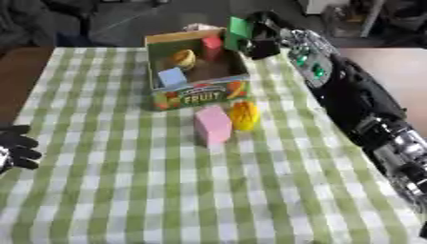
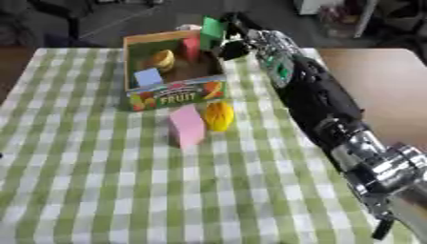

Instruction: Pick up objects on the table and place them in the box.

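Left eye view, box: the cardboard box (image 1: 200,93) with "FRUIT" printed on its front wall stands open-topped at the far middle of the tabletop (image 1: 167,190), which is covered by a green-and-white checked cloth.
Box contents: a light blue block (image 1: 172,76) lies in the near left corner, a round yellow-orange item (image 1: 183,59) sits mid-box, and a red block (image 1: 212,47) stands at the far side.
Right hand: the right hand (image 1: 260,40) reaches in from the right and sits at the box's far right corner, fingers closed on a green block (image 1: 240,27).
Green block position: held above the far right rim of the box, its flat face tilted; the long axis cannot be judged.
Objects outside the box: a pink block (image 1: 213,125) stands upright on the cloth just in front of the box, long axis vertical; a yellow rounded item (image 1: 244,115) is just beside it on the right, touching or nearly so.
Left hand: the left hand (image 1: 15,147) shows at the left edge, resting apart from all objects, fingers partly curled and holding nothing.
Obstructions: the right forearm crosses the right side of the tabletop, clear of the pink block and yellow item.
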